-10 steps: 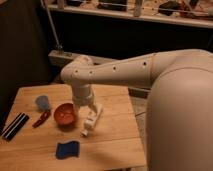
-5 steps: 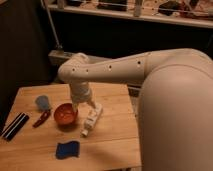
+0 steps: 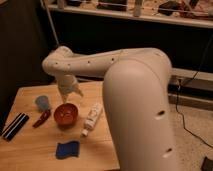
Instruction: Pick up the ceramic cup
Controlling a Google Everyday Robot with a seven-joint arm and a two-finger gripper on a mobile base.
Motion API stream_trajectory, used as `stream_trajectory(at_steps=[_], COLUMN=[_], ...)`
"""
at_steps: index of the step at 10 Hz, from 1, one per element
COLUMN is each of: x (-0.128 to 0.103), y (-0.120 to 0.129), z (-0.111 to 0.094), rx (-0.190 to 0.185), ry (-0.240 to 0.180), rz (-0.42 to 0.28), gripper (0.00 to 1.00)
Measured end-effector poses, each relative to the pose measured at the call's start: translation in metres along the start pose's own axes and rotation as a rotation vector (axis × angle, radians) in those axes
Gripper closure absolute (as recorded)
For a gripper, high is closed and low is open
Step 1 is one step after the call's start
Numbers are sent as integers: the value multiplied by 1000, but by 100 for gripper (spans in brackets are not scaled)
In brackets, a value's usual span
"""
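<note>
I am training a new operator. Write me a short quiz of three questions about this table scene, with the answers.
1. True or false: the gripper, hanging just above the red bowl, holds the ceramic cup.
2. In the picture, the ceramic cup stands on which side of the red bowl? A) left B) right C) in front
3. Fill in: nearest the table's front edge lies the blue ____.
Key: 1 false; 2 A; 3 sponge.
</note>
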State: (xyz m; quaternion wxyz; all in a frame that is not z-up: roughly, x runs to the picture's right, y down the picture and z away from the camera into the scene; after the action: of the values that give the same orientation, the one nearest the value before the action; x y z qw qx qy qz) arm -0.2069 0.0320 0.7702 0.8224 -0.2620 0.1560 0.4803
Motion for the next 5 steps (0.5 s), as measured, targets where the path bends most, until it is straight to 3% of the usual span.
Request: stream_trajectory(at_steps=[2,5], x=[-33,-69], y=[32,69], z=[7,17], rx=[8,11], ry=[-1,6], rz=[-114,-230], gripper=[35,35])
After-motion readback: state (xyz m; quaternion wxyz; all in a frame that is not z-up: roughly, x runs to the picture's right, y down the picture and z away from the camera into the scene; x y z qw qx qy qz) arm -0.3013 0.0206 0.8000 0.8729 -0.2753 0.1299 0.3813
